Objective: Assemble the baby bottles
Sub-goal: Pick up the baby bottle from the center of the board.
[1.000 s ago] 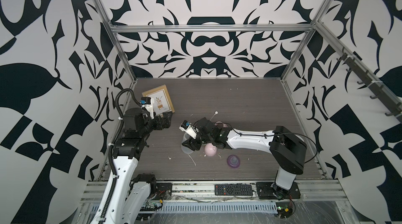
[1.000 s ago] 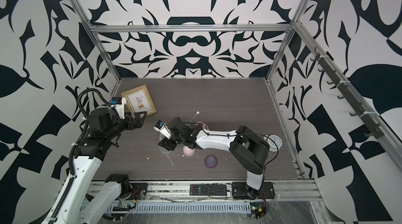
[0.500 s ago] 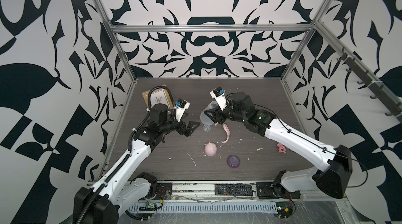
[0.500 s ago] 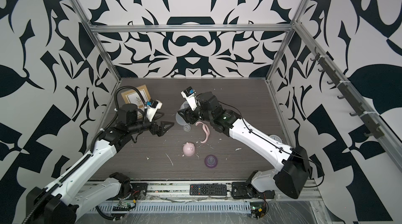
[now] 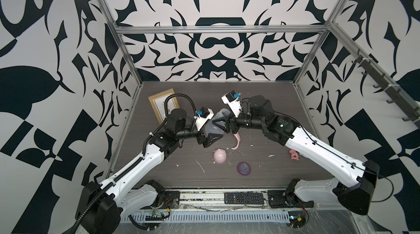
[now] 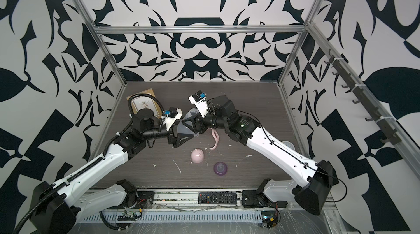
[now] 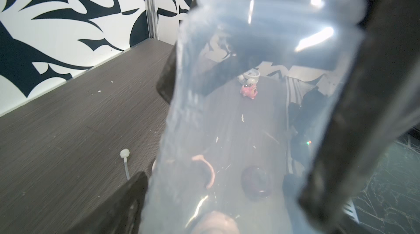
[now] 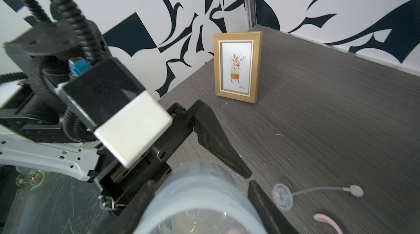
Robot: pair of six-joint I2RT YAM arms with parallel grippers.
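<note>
Holds bottle (image 5: pixel 218 115) clamped in right gripper (image 5: pixel 216 123), lengthwise between wide-apart jaws of opposing left gripper (image 5: pixel 213 130), seemingly poised for handover.

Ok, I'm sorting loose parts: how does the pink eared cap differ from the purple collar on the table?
Colour: the pink eared cap is opaque pale pink; the purple collar is purple with a clear middle.
Shape: the cap is a rounded dome; the collar is a low ring.
Place: the collar lies nearer the front edge than the cap.
Both rest on the table, apart.
</note>
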